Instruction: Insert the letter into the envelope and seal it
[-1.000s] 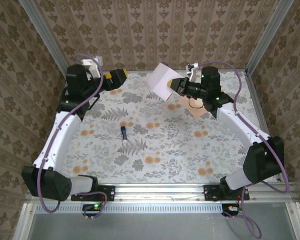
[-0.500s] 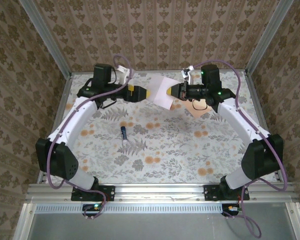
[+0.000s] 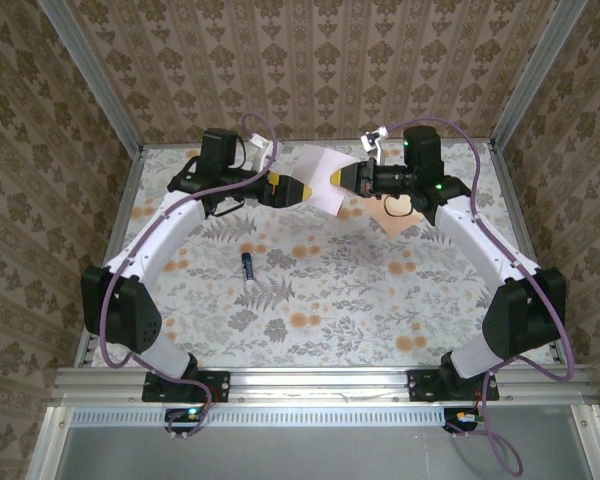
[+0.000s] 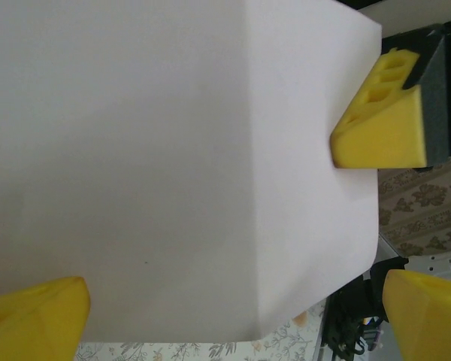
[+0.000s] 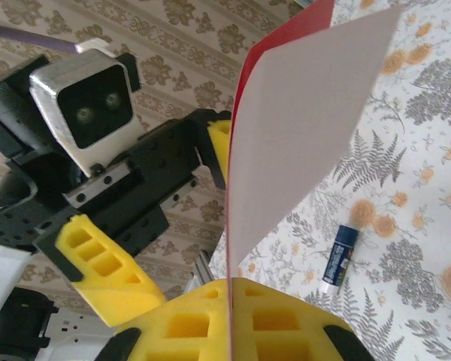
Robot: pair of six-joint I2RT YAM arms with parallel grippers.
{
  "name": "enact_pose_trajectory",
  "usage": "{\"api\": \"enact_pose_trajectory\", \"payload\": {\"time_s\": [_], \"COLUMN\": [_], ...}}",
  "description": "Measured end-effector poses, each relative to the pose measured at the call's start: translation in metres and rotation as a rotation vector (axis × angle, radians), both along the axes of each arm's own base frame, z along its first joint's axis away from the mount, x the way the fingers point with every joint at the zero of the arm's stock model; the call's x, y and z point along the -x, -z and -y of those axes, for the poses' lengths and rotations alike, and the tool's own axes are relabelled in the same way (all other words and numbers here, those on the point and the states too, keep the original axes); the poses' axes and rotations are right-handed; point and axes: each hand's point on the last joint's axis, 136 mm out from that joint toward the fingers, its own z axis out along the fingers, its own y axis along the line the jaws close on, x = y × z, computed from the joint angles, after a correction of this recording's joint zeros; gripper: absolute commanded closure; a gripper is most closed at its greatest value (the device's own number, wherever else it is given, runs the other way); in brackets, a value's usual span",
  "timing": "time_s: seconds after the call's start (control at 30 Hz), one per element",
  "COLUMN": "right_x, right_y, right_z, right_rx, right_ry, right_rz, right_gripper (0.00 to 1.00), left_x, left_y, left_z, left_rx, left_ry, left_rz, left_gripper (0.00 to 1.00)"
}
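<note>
Mid-air regrasp step, apparently: right hand (image 3: 342, 176) pinches the letter (image 3: 320, 172) above the far bench (image 3: 330, 290), left hand (image 3: 302, 189) wide open straddling its other edge, envelope (image 3: 398, 222) lying under the right wrist; next the left hand likely must close on the paper.

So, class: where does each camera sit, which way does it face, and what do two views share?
Top external: above and behind the arms, looking down on the table; both arms, left claw and right claw at the letter.
Left wrist: on the left arm, facing the letter's pale face; its open yellow fingers frame it.
Right wrist: on the right arm, looking along the letter toward the left arm; its fingers pinch the sheet.
Shared: top and right wrist show the glue stick.
</note>
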Motion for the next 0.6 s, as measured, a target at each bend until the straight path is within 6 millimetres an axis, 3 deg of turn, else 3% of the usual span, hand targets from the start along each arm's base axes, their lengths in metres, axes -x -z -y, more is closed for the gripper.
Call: {"api": "enact_pose_trajectory", "payload": {"time_s": [0.2,0.6], "right_x": [0.001,-0.006], "right_y": [-0.002,0.009], "right_z": [-0.004,-0.010], "right_rx": [-0.019,-0.037], "right_ry": [-0.016,-0.020], "right_rz": [0.005,-0.020], "right_gripper": [1.00,1.00], "left_x": [-0.006,0.006], "left_y": [0.004,-0.015], "left_z": [0.006,0.021], "left_rx": [0.022,0.124], "left_ry": [0.021,0.119], "left_rz": [-0.001,0.001], "left_gripper": [0.00,0.00]}}
